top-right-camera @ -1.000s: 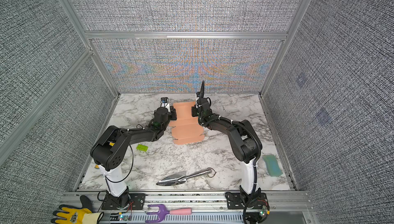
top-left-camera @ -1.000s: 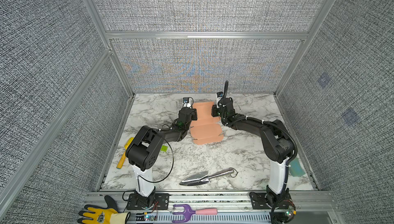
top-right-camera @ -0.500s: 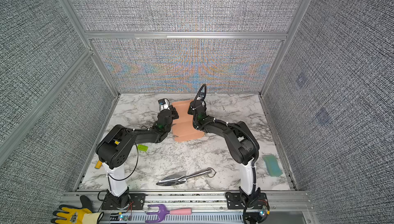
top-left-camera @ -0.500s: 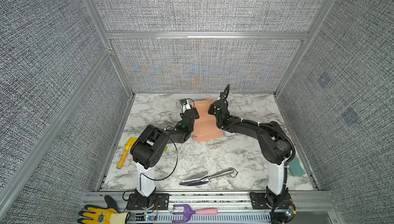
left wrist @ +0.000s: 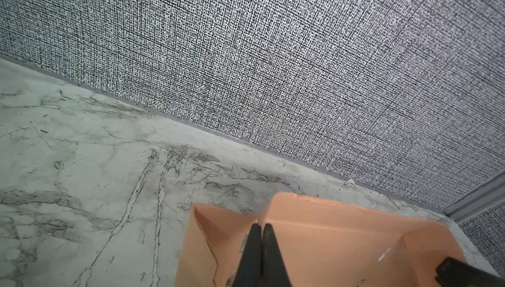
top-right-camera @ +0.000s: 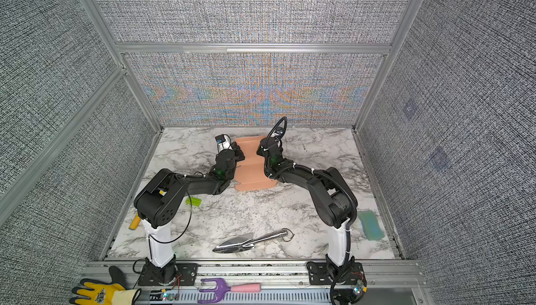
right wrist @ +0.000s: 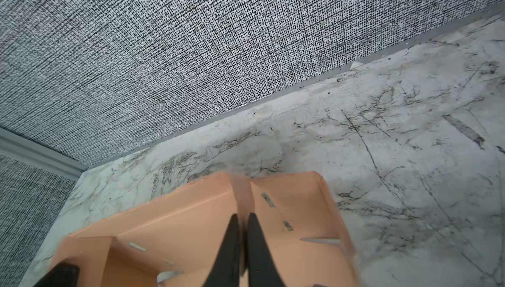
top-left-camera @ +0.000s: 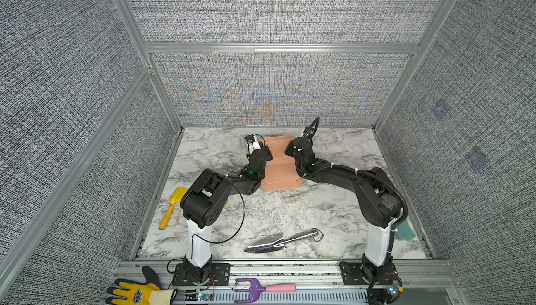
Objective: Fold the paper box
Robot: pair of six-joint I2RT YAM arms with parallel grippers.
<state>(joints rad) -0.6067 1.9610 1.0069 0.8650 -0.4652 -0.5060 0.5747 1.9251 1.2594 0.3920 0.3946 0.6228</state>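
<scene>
Gripping creased walls suits the paper box (top-left-camera: pixel 280 170) — light, springy card; left gripper (left wrist: pixel 261 227) clenches 1, right gripper (right wrist: pixel 242 217) state unclear.

The paper box (top-left-camera: pixel 280 170) is salmon-pink, between the black left claw (left wrist: pixel 261 227) and the black right claw (right wrist: pixel 242 217). Under both claws the worktop (top-left-camera: pixel 290 210) is white marble veined grey. Beyond them the walls (top-left-camera: pixel 261 13) show a grey woven speckle. Well apart from the claws, the trowel (top-left-camera: pixel 278 241) is silver.

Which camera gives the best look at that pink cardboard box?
Right wrist view: the paper box shows close up, raised walls and slits clear. The left wrist view shows it close up too; both top views show it small.
</scene>
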